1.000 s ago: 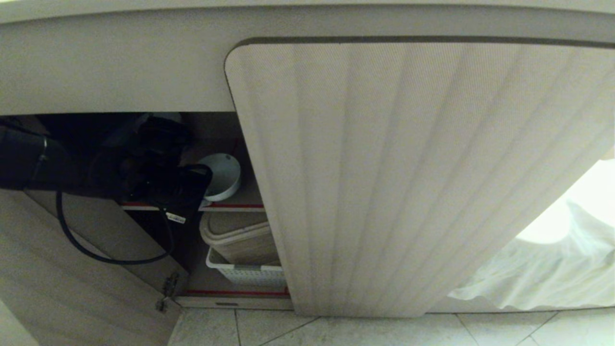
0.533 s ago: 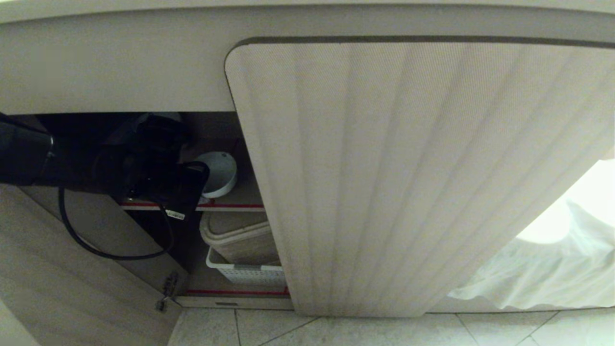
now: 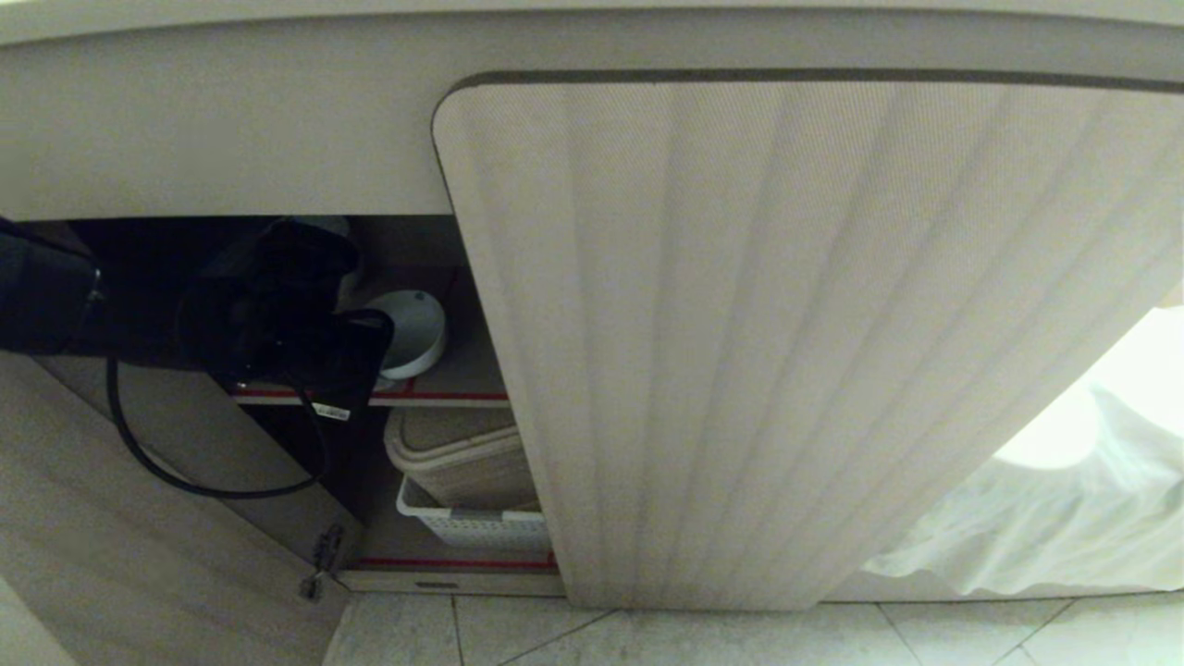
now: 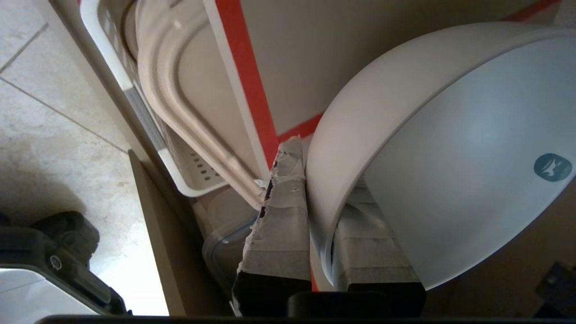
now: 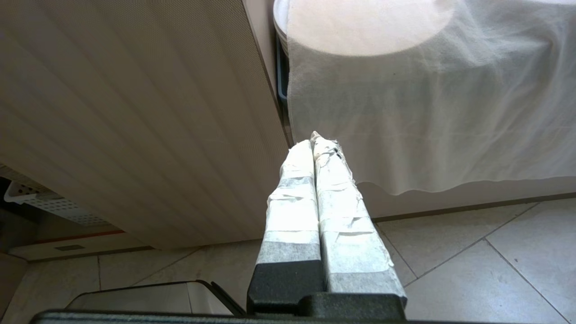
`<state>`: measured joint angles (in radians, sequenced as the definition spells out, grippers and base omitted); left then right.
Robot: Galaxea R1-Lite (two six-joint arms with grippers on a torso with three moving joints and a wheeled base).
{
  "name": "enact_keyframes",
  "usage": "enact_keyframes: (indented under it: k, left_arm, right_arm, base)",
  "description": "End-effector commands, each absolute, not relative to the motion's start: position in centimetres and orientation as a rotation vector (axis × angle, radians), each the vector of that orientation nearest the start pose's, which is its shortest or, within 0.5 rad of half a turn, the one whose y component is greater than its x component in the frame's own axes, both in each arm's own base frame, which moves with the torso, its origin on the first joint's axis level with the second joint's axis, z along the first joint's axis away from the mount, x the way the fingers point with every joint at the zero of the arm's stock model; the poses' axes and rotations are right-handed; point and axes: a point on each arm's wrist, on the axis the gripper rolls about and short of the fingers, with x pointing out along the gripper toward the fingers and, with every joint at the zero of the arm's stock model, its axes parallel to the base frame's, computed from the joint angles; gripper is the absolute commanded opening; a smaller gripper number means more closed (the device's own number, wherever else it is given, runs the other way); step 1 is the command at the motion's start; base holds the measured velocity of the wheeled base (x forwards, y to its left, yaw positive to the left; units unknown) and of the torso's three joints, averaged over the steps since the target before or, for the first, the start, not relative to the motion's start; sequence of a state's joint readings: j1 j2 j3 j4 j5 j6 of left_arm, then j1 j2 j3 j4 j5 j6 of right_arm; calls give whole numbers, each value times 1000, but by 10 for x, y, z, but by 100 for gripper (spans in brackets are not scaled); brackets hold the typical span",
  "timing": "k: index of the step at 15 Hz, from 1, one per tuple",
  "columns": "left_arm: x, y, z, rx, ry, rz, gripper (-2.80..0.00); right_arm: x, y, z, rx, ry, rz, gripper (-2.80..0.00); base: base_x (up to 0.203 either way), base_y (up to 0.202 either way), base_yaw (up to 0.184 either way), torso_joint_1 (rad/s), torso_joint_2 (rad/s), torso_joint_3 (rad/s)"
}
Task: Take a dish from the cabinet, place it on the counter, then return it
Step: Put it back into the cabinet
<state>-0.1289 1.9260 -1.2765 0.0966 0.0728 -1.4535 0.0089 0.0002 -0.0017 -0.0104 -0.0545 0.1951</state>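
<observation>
Since a second ago the bowl (image 3: 413, 331) has shifted a little leftward and outward in the head view, carried along by the left gripper (image 3: 356, 347), while the cabinet (image 3: 786, 324) and everything else hold the same places — so it is the arm that moved, not the camera.

The bowl is tipped on its side above the upper shelf (image 3: 444, 396) with the red tape on its edge, inside the open left bay of the cabinet. The left gripper is clamped on the bowl's rim: in the left wrist view one taped finger (image 4: 283, 202) lies against the outside of the wall and the other sits inside the bowl (image 4: 450, 148). This looks like the first step, taking the dish out. The next move calls for drawing it clear past the shelf edge and the closed ribbed door beside it, then lifting it up to the counter, which lies above the picture.

The head view shows the setting — the open bay, the shelf, a white basket (image 3: 481, 527) below holding a beige tray — but the dark arm hides the grip itself. The left wrist view shows that grip plainly, plus a small teal mark inside the bowl. The right wrist view alone shows the right gripper (image 5: 317, 148), fingers pressed together and empty, hanging low over the tiled floor (image 5: 472, 270) near a white cloth (image 5: 427, 112).
</observation>
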Motion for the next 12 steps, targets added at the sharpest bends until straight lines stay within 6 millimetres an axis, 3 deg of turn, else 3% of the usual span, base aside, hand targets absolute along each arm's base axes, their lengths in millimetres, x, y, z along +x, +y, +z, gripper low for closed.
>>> enact_keyframes:
  k: [1,12]
  left_arm:
    - [364,-44,165,-1316,634,497,-280]
    - [372,-46,161,-1312,637,498,-280]
  right_arm:
    - [-23,-1,77,197,-17,-45,-280]
    - [-23,-1,77,197,-17,-45,-280]
  base:
    - [0,0,0,0,0,0]
    - [0,0,0,0,0,0]
